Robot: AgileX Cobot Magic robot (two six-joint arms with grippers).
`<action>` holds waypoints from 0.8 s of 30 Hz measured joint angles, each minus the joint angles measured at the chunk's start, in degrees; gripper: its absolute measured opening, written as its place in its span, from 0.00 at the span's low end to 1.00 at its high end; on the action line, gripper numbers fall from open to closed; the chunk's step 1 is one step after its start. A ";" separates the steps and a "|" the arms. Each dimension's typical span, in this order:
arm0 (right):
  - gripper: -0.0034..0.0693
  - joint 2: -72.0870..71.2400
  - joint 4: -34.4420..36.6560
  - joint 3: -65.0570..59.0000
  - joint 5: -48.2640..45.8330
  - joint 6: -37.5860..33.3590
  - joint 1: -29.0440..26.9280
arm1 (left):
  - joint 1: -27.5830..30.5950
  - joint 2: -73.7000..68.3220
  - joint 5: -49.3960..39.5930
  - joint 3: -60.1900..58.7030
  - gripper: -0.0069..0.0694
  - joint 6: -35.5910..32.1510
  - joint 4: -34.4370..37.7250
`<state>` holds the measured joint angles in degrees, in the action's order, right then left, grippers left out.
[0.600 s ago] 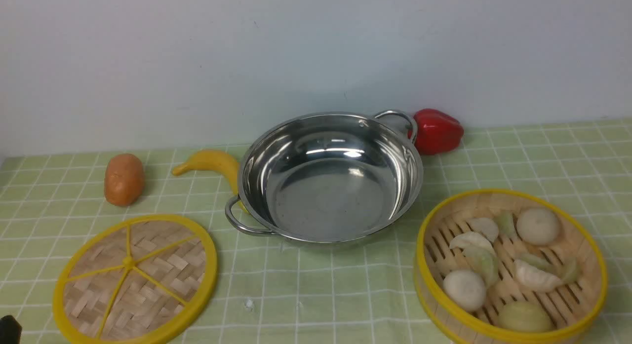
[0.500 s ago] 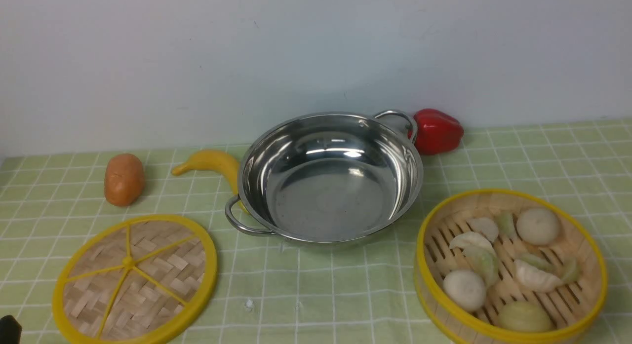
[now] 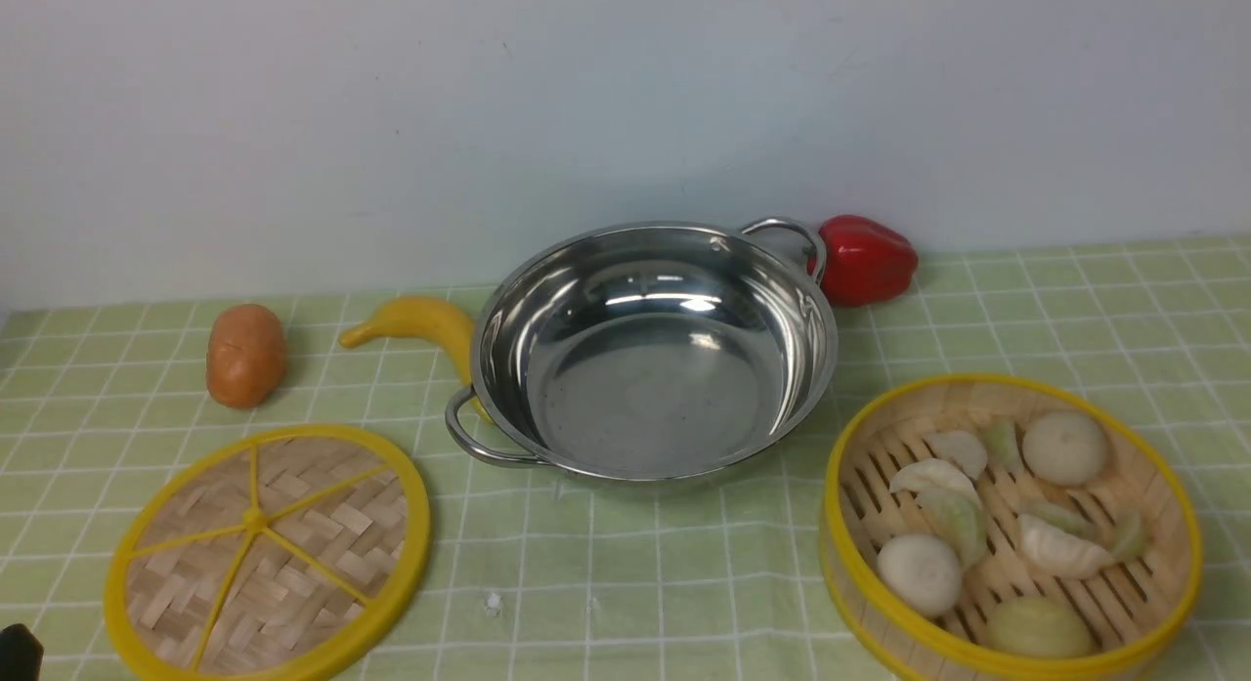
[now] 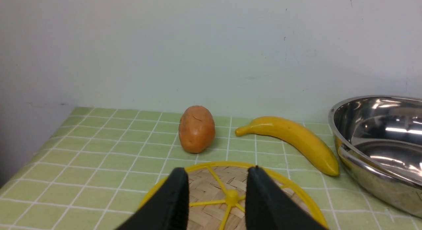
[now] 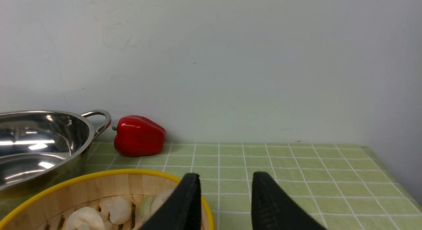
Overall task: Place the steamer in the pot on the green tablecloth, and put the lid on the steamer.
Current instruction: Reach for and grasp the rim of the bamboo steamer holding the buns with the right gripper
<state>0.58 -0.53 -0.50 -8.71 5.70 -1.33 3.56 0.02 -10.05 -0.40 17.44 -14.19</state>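
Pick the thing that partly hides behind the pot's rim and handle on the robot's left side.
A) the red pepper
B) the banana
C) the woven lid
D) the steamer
B: the banana runs behind the left edge of the pot, its lower end showing through the loop handle.

Pot (image 3: pixel 655 398): stainless steel by its look, mirror-bright, smooth inside and out; both loop handles of the same shiny metal.
Steamer (image 3: pixel 1016 534): pale bamboo, wall smooth, slatted floor dull; rims yellow, smooth, with a soft sheen.
Dumplings and buns (image 3: pixel 1065 448): matt, pale, lightly pleated in places.
Lid (image 3: pixel 266 554): woven bamboo strips, uneven in tone (a coarse weave, from where I stand), with yellow plastic-looking rim, spokes and knob.
Tablecloth (image 3: pixel 625 603): woven-looking cloth, matt, slightly creased.
Bell pepper (image 3: pixel 865 261): red, glossy.
Banana (image 3: pixel 420 319): smooth, low sheen.
Wall (image 3: pixel 586 105): flat, matt, faintly scuffed.
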 joint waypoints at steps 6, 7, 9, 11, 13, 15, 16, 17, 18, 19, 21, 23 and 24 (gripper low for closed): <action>0.38 0.00 1.81 0.00 2.38 1.46 0.00 | 0.00 0.00 1.55 0.00 0.41 1.57 0.96; 0.38 0.00 3.85 0.00 4.72 3.20 0.00 | 0.00 0.00 3.19 0.00 0.41 2.78 2.12; 0.38 0.00 9.43 0.00 10.58 7.80 0.00 | 0.00 0.00 8.14 -0.01 0.41 7.38 5.66; 0.38 0.00 15.22 0.00 17.59 13.39 0.00 | 0.00 0.00 13.91 -0.01 0.41 11.75 8.49; 0.38 0.00 20.73 0.00 24.77 18.77 0.00 | 0.00 0.00 19.62 -0.01 0.41 16.05 10.14; 0.38 0.00 23.39 0.00 28.85 21.06 0.00 | 0.00 0.00 23.24 -0.01 0.41 17.25 10.20; 0.38 0.00 24.27 0.00 30.67 21.83 0.00 | 0.00 0.00 25.06 -0.01 0.41 17.60 10.20; 0.38 0.00 24.77 0.00 32.28 22.50 0.00 | 0.00 0.00 27.29 -0.01 0.41 17.81 10.12; 0.38 0.00 25.21 0.00 33.27 23.01 0.00 | 0.00 0.00 28.64 -0.01 0.41 18.11 10.07; 0.38 0.00 25.65 0.00 35.09 23.94 0.00 | 0.00 0.00 31.89 -0.01 0.41 18.63 9.86; 0.38 0.00 25.81 0.00 36.96 25.79 0.00 | 0.00 0.00 36.65 -0.01 0.41 19.33 9.75; 0.38 0.00 25.48 0.00 40.17 30.14 0.00 | 0.00 0.00 42.97 -0.01 0.41 19.64 9.73; 0.38 0.00 25.08 0.00 42.21 32.04 0.00 | 0.00 0.00 46.82 -0.01 0.41 19.64 9.68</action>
<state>0.58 24.55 -0.50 33.50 37.74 -1.33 3.56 0.02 36.77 -0.41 37.09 -4.51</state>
